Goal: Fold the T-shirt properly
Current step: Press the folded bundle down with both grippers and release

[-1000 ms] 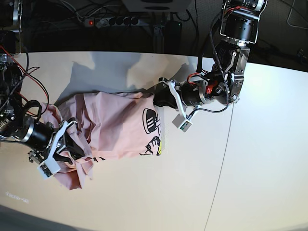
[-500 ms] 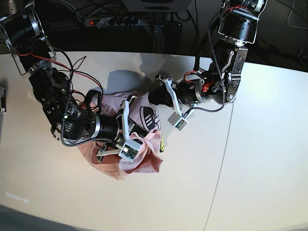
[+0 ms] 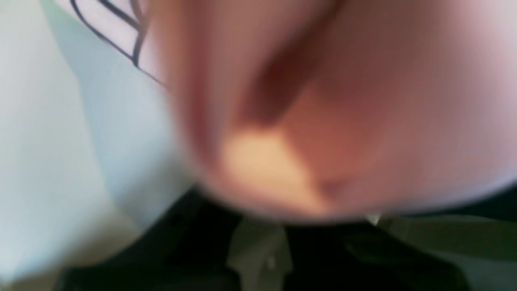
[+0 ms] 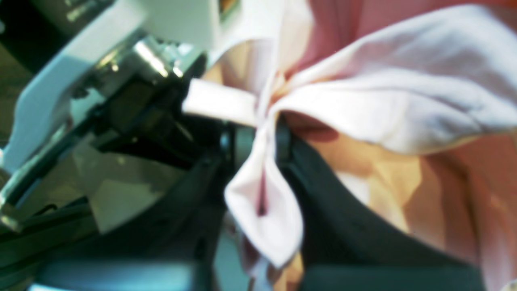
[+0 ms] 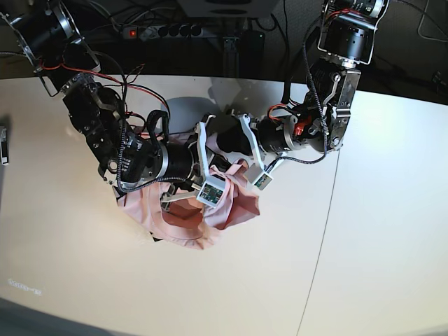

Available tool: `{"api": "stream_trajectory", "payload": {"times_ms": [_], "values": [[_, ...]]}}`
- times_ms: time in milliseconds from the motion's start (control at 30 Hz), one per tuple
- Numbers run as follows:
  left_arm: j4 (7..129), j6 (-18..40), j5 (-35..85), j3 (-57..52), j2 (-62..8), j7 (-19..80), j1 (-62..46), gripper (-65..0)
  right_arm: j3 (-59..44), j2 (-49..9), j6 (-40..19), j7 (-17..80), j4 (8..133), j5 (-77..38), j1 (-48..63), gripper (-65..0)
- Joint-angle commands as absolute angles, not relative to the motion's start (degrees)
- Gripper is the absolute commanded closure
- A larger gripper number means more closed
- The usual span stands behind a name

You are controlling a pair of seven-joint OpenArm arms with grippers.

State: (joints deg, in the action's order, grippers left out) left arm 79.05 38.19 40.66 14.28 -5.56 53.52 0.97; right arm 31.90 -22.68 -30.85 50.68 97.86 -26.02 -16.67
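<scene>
The pale pink T-shirt (image 5: 183,222) lies bunched in a loose heap at the table's middle, partly lifted. My right gripper (image 5: 210,169) has reached across from the left and is shut on a fold of it. In the right wrist view the cloth (image 4: 383,101) is pinched between the dark fingers (image 4: 291,161). My left gripper (image 5: 228,148) stands close beside it, shut on the shirt's upper edge. In the left wrist view blurred pink fabric (image 3: 343,101) fills the frame, with black print lines (image 3: 105,28) at the top left. The two grippers nearly touch.
The white table (image 5: 364,266) has a dark seam (image 5: 325,210) running down its right part. A power strip (image 5: 161,30) and cables lie behind the back edge. A small dark object (image 5: 3,143) sits at the left edge.
My right arm has swept from the table's left side to the middle, carrying its end of the shirt towards the left gripper. The shirt went from spread to bunched. The left arm barely moved.
</scene>
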Motion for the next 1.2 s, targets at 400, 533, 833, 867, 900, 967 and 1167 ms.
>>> {"api": "stream_trajectory", "payload": {"times_ms": [400,533,833,867,900,967,1167], "values": [[79.9,40.0,49.1,9.2,-8.4,57.7,4.1,0.0,31.5,-16.6,-30.0,49.5,97.5,-33.9,-17.6,0.0],[79.9,40.0,52.0,7.3,-11.4,59.1,4.1,0.0,31.4,-12.9,-28.6,49.5,95.7,-32.2,-17.6,0.0],[79.9,40.0,53.6,7.4,-14.9,60.3,4.1,0.0,31.4,-7.7,-28.4,49.5,91.5,-28.6,-17.6,-6.0],[79.9,40.0,53.8,7.4,-15.1,60.3,4.1,0.0,31.4,-7.0,-28.4,49.5,91.5,-27.9,-17.6,-13.4],[79.9,40.0,54.0,7.4,-15.5,60.3,4.1,0.0,31.4,-6.3,-28.4,49.5,91.5,-27.8,-17.6,-19.9],[79.9,40.0,54.3,7.4,-16.4,60.3,4.1,0.0,31.4,-4.9,-28.4,49.5,91.5,-28.4,-17.6,-27.1],[79.9,40.0,57.5,7.4,-20.6,62.9,4.1,0.0,29.4,-1.5,-28.4,49.3,92.0,-29.1,-18.0,-27.4]]}}
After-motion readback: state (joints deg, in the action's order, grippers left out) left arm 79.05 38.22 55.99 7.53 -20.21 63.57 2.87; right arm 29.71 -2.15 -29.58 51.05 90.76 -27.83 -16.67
